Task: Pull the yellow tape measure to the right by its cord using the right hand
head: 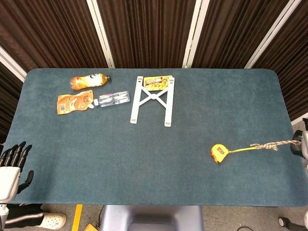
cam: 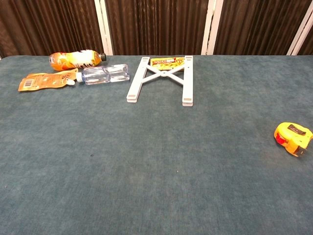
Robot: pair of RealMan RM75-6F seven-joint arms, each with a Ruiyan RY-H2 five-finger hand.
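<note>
While the yellow tape measure (head: 219,153) lies on the blue surface (head: 144,159) towards its right end, its cord (head: 264,146) runs off to the right, reaching the edge where a sliver of the right hand (head: 301,144) shows; whether those fingers hold the cord I cannot tell, since most of the hand is cut off by the frame. In the chest view the tape measure sits at the far right, cord out of sight. The left hand (head: 10,166) hangs off the near left corner, fingers apart and holding nothing. At the far left lie an orange bottle (head: 89,80), an orange pouch (head: 74,102) and a clear bottle (head: 112,98); beside them a white folding stand (head: 153,100) with a snack packet (head: 158,82) at its top
</note>
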